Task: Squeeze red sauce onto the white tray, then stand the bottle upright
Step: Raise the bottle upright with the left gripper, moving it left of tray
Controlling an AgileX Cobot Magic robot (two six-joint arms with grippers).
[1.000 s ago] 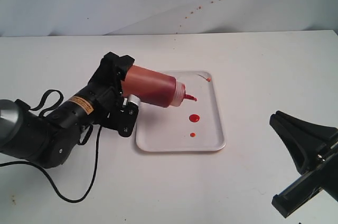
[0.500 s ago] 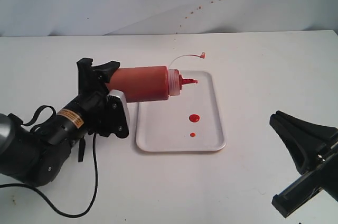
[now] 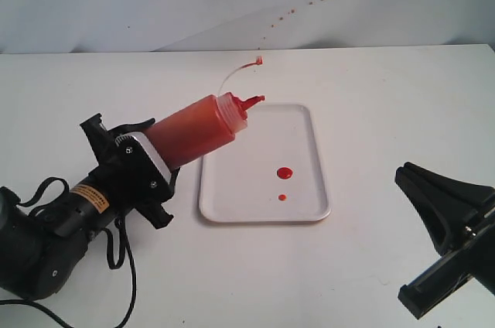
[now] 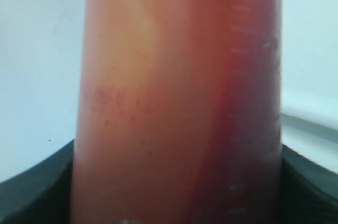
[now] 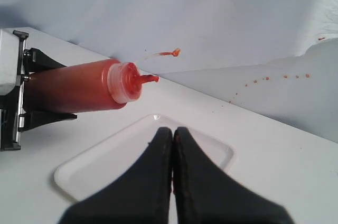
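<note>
Left claw is clenched around the lower body of the bottle, which sits snug between the jaws. The bottle is in the air to the left of the tray, its shoulder just over the tray's far-left corner. Two round drops of sauce sit on the tray, so the squeeze looks done.

Now the bit that matters: the bottle's long axis runs from the claw at near-left up to the nozzle at far-right, much closer to lying than standing. The little tethered cap dangles above it. To stand it, I'd say the base has to swing down under the nozzle and land flat on the table or the tray.

Right claw is pressed closed, empty and well off to the near right. This one belongs to the left arm.
</note>
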